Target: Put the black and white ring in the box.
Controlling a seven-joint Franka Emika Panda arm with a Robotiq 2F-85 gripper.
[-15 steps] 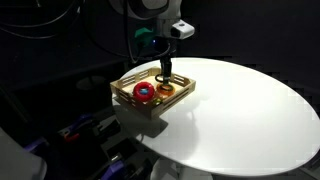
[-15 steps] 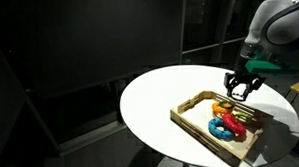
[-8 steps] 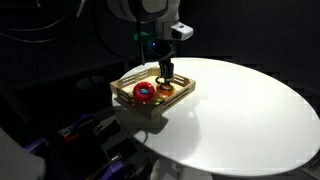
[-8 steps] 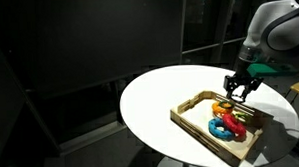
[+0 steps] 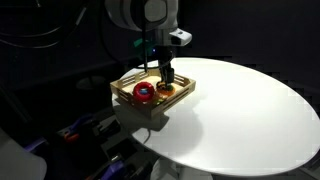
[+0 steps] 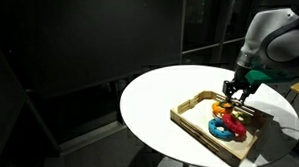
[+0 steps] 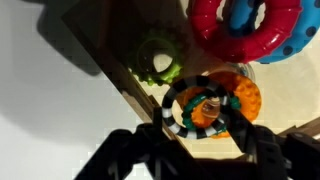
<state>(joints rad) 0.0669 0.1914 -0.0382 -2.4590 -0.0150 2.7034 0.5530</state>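
Flanking black and white ring (image 7: pixel 203 105) lower centre, my gripper (image 7: pixel 205 138), clamp unclear; dropping onto orange ring (image 7: pixel 248 96) may bounce it outside box (image 7: pixel 110 75).

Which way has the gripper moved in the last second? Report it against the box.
Yes. The gripper has dropped slightly, closer into the box, with hardly any sideways shift.

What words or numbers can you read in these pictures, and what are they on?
None. No words, numbers or signs show on the box, the black and white ring, the red ring, the table or the arm. The pictures are dark and small, so tiny print could not be read.
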